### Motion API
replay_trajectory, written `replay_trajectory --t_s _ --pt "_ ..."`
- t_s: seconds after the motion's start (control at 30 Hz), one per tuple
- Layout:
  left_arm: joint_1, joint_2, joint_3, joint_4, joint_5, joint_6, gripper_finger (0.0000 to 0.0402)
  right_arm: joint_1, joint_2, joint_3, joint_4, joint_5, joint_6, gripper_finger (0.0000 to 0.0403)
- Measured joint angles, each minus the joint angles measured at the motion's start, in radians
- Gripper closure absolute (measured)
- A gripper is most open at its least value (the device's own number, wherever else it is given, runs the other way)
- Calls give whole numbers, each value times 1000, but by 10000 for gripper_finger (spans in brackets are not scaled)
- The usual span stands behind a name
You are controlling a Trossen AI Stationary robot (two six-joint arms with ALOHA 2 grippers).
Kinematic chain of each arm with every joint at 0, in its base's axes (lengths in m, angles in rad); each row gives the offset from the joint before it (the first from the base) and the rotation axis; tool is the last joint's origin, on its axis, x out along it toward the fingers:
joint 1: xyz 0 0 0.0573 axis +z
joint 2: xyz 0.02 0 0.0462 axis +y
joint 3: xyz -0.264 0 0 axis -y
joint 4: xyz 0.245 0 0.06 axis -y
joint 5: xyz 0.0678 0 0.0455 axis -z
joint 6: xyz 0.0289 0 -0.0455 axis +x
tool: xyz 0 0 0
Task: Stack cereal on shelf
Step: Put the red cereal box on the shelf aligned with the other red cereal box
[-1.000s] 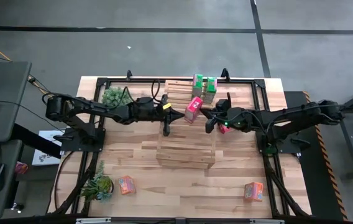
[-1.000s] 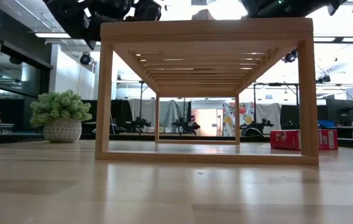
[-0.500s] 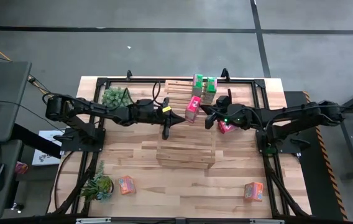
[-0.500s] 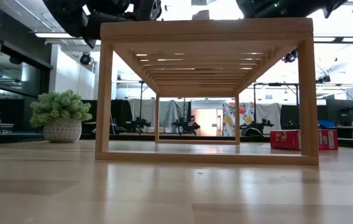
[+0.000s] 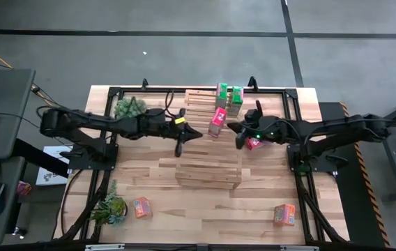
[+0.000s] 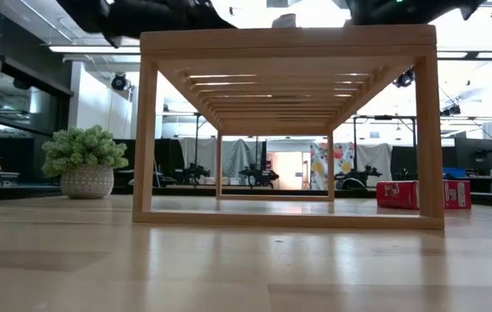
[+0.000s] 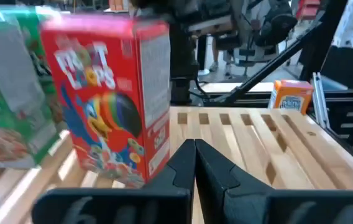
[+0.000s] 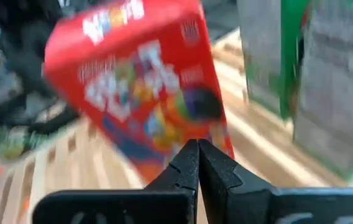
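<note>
Looking at the red-pink box (image 5: 217,121) on top of the shelf (image 5: 208,164), standing just in front of the two green boxes (image 5: 229,95) at the shelf's rear edge. Leaning askew in the right wrist view, with its printed face turning toward both cameras and its long axis running roughly upright.

Flanking that box from either side: left gripper (image 5: 179,146) hovering over the shelf's left edge, right gripper (image 5: 238,141) hovering at the shelf's right edge. Sitting near both, apart from both, a little closer to the right one by the look of the high view. Showing both sets of jaws pinched fully together, holding nothing.

Lying ahead of each pair of closed jaws and slightly off their centre line, so probably calling for a nudge to square it beside the green pair rather than a grasp.

Waiting on the table (image 5: 163,195): a second red-pink box (image 5: 254,144) just beside the right gripper, and two orange boxes (image 5: 141,207) near the front edge, well apart from the shelf.
</note>
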Motion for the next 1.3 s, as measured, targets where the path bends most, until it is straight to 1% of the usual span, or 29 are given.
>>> replay_trajectory --t_s 0.1,0.17,0.23,0.3,0.4,0.47,0.53,0.63,0.73,0.8,0.93,1.03,1.17,1.3 --pt "0 -81 -11 -63 -3 13 402 26 -77 0 -157 -25 42 403" --pt "0 -127 -30 -58 -4 15 401 60 -130 0 -289 -30 87 403" --pt "1 -174 -67 -37 -6 22 401 104 -177 0 -429 -7 167 403" --pt "5 -204 -111 37 -13 21 401 144 -207 0 -601 38 270 403" --pt "12 -230 -183 181 -20 -2 402 174 -211 -21 -814 145 465 403" --pt "12 -230 -214 258 -43 -15 402 161 -199 -48 -899 210 566 403" --pt "12 -225 -220 286 -72 -27 402 121 -189 -80 -938 280 627 403" --pt "12 -224 -220 285 -77 -32 402 16 -176 -132 -919 337 643 403" --pt "12 -224 -220 284 -77 -32 401 -131 -167 -185 -860 323 604 403" --pt "12 -224 -220 284 -77 -32 402 -241 -164 -218 -793 275 534 403" --pt "12 -224 -220 279 -77 -18 401 -430 -163 -260 -569 142 337 403" --pt "12 -224 -220 274 -77 -16 402 -550 -144 -263 -518 43 253 403" --pt "12 -224 -220 272 -77 -15 401 -662 -99 -263 -524 -41 205 403" --pt "12 -223 -220 271 -77 -14 402 -708 -36 -264 -487 -125 171 403"
